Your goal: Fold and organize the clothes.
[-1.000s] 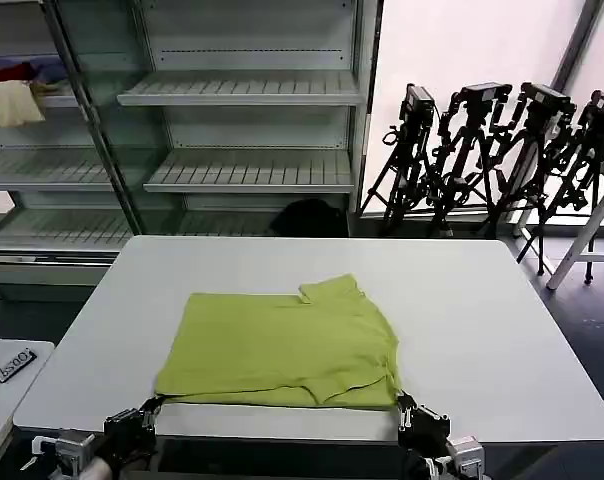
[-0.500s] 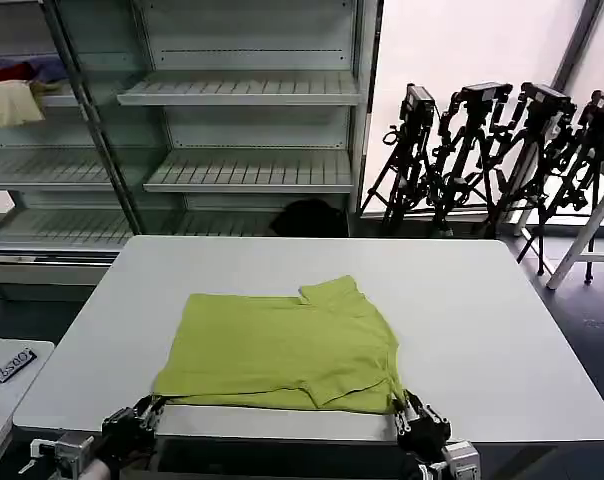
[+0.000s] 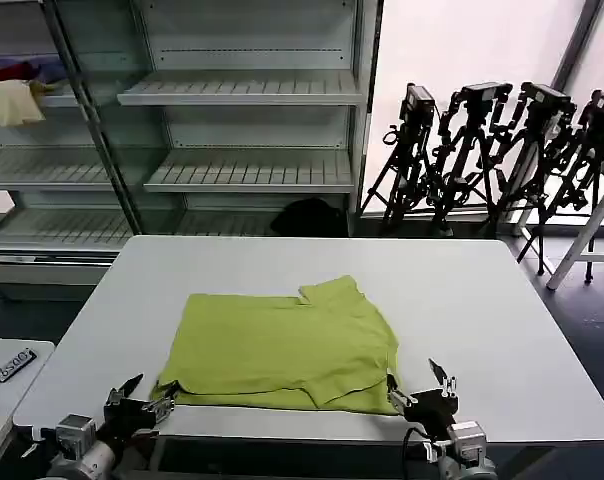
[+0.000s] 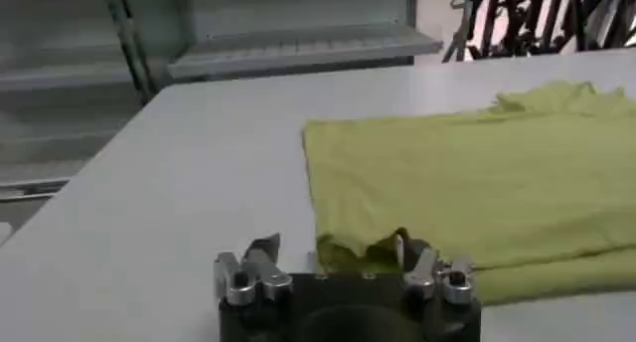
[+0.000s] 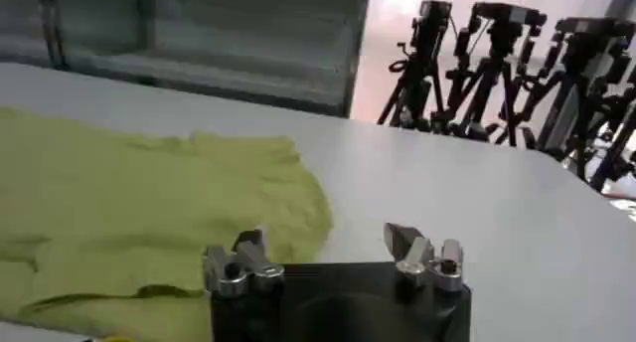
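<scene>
At near table edge, left gripper (image 3: 147,398) spread wide, low at shirt's (image 3: 282,345) left front corner. Right gripper (image 3: 419,389) also wide apart by right front corner. Folded lime shirt flat mid-table (image 3: 482,300); shelving (image 3: 242,90), tripods (image 3: 482,150) behind.

Plain lime yellow-green shirt (image 3: 287,345), no pattern on the upper side. White table (image 3: 482,310). Pale grey shelving (image 3: 247,90) at the far side, with cream cloth (image 3: 12,102) and red cloth (image 3: 12,72) far left. Black tripods (image 3: 482,150) far right. Black-and-silver left gripper (image 3: 142,398) and right gripper (image 3: 419,386).
</scene>
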